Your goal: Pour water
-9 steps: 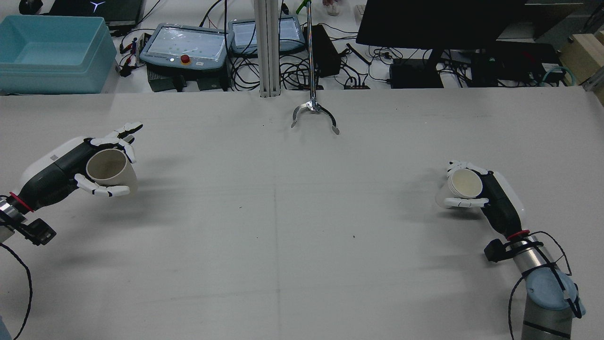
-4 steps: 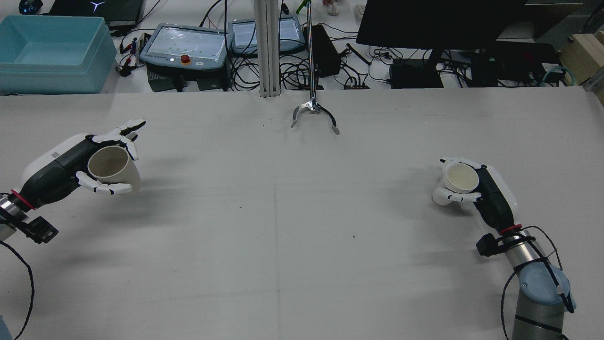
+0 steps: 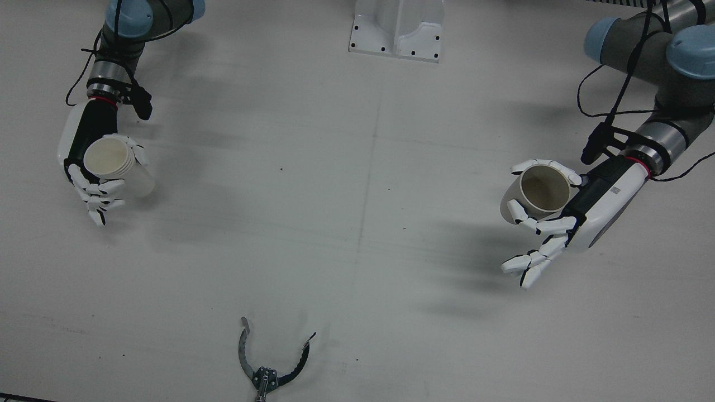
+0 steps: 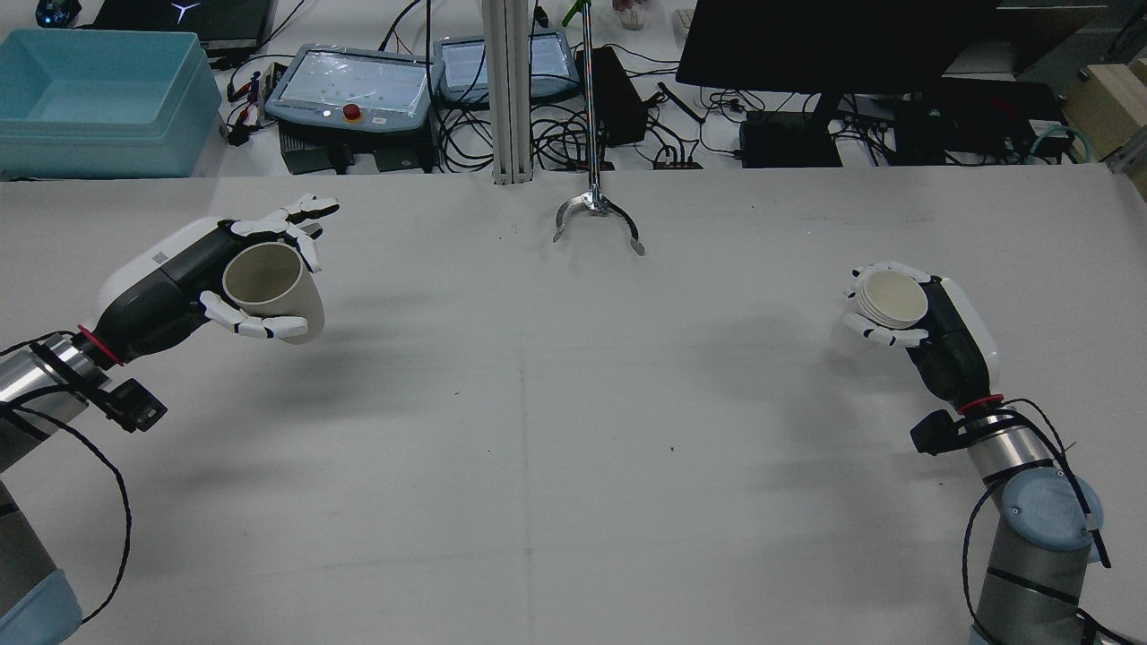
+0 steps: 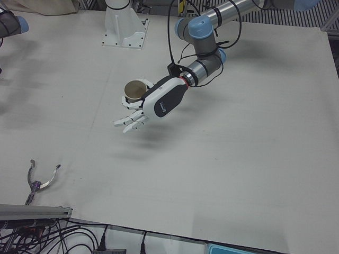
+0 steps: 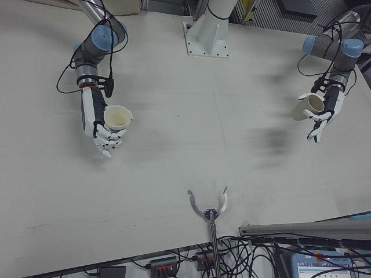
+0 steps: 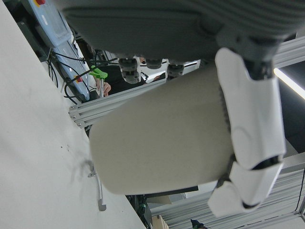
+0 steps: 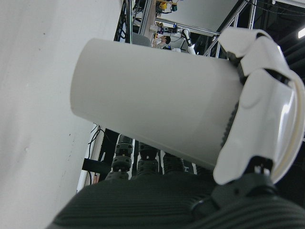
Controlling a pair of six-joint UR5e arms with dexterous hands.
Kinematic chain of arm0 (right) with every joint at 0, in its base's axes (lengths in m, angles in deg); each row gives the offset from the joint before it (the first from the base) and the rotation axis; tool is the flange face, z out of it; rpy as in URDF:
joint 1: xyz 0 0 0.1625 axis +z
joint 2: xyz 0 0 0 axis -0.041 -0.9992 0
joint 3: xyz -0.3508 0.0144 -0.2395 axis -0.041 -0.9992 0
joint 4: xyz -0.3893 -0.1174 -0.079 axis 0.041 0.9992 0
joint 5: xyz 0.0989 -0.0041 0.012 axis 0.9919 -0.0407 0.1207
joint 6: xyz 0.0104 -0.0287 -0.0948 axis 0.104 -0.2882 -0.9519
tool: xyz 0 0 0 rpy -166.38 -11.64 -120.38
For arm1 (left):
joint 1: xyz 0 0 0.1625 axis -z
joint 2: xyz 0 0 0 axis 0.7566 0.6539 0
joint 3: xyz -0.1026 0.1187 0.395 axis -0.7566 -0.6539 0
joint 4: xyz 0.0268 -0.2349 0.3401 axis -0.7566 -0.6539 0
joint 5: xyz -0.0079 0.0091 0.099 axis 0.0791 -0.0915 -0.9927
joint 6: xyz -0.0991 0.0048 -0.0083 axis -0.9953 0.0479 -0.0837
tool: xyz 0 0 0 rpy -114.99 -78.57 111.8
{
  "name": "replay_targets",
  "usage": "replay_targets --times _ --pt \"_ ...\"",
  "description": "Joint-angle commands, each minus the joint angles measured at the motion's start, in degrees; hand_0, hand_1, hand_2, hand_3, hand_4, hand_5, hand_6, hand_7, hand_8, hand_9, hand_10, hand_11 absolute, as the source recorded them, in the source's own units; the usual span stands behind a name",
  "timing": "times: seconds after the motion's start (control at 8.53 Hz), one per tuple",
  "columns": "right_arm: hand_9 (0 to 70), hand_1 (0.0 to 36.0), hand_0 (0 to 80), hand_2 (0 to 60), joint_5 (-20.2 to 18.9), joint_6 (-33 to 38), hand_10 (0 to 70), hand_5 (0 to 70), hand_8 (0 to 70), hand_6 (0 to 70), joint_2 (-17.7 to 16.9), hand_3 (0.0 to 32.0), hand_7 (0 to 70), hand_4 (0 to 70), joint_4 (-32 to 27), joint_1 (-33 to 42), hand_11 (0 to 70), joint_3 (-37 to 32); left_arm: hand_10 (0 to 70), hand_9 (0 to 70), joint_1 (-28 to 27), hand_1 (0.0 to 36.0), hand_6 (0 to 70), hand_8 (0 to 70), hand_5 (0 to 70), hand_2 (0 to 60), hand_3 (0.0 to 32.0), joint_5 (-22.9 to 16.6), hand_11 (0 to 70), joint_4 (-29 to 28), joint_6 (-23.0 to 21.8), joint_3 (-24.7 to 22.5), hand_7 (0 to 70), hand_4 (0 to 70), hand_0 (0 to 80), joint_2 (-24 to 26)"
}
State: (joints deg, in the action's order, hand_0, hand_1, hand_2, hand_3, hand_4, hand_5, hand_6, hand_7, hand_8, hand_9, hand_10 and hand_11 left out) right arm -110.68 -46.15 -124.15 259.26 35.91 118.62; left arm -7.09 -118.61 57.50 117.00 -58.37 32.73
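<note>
Moved: both hands have risen off the table (image 4: 573,448), cups gripped.
Left hand (image 4: 193,278): clasps tan cup (image 4: 269,287), 9 o'clock.
Right hand (image 4: 941,336): clasps white cup (image 4: 887,305), 3 o'clock.

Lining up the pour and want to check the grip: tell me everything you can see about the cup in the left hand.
The cup is a plain beige tumbler, paper or plastic by its look, with no handle or markings. The left hand holds it clear of the table, fingers wrapped around its wall, some of them stretched out past it. It is tilted, mouth up and leaning toward the robot's side. The inside looks beige, lightly shaded; no water can be made out. Nothing else touches it.
</note>
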Motion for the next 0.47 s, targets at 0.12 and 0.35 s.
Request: replay_targets --times 0.12,0.35 --pt "57.5 36.0 46.8 60.0 -7.05 -0.39 16.4 70.0 41.6 54.8 0.03 0.0 70.0 27.3 4.64 7.91 26.2 6.08 6.2 3.8 -3.64 36.0 8.0 1.6 70.0 60.0 0.0 -2.00 11.0 9.65 0.43 0.46 17.2 67.3 49.3 14.22" --pt "54.7 36.0 47.1 60.0 -7.66 -0.48 15.0 70.0 39.6 52.8 0.29 0.0 70.0 27.2 6.83 8.45 24.1 8.54 6.3 4.1 -8.90 36.0 8.4 1.9 70.0 60.0 0.0 -1.92 11.1 11.87 0.87 3.08 17.6 67.6 49.3 20.37"
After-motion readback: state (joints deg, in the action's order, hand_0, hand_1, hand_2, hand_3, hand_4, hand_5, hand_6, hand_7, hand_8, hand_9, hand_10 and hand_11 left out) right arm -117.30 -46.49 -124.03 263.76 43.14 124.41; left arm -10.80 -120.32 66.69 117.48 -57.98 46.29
